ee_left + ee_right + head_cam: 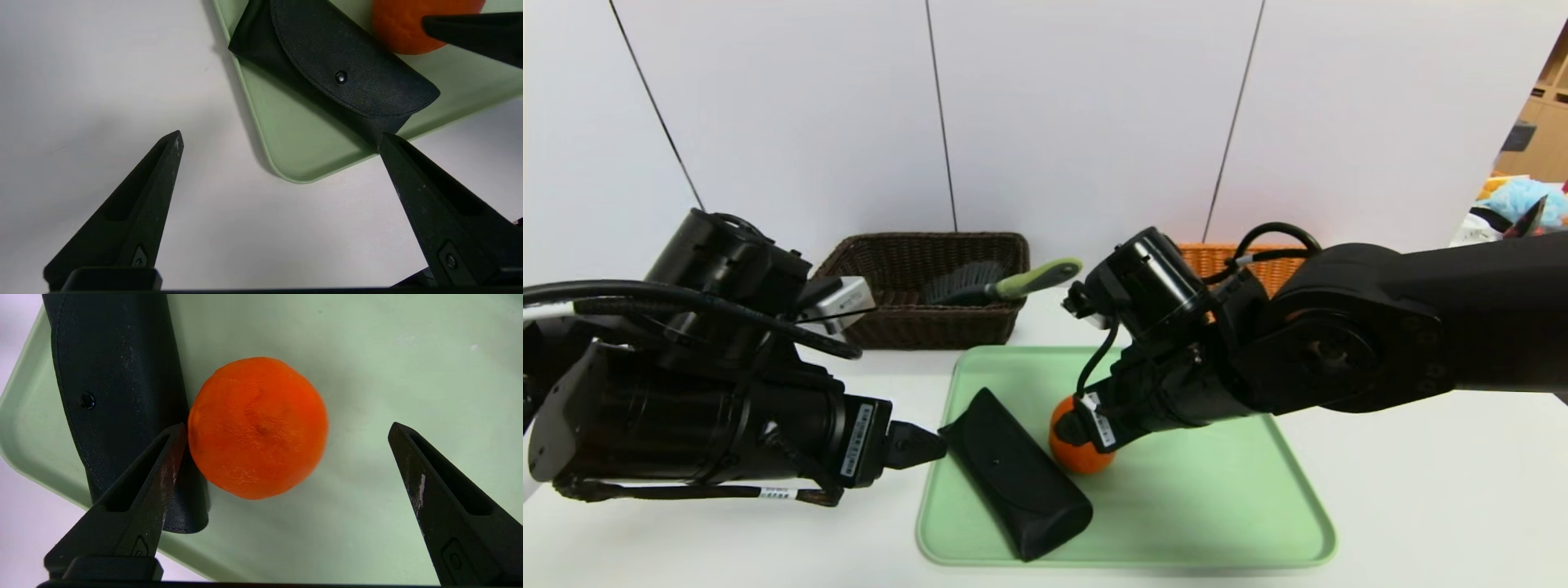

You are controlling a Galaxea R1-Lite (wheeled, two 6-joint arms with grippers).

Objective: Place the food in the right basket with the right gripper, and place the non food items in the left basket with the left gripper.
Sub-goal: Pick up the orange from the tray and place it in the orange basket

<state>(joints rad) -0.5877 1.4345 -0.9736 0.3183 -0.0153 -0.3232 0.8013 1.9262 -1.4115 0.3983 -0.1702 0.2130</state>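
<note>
The right gripper point(286, 430) is hanging over the orange fruit point(258, 426), its fingers point(139, 490) spread wide and not gripping it. The fruit is sitting on the green tray point(1176, 506), touching the black case point(1015, 474) beside it. The left gripper point(282, 139) is hovering over the worktop point(102, 81) at the tray's corner, fingers spread. The brush point(1001, 286) is lying in the dark brown basket point(915, 278); the orange-tan basket point(1221, 261) is standing behind the right arm.
</note>
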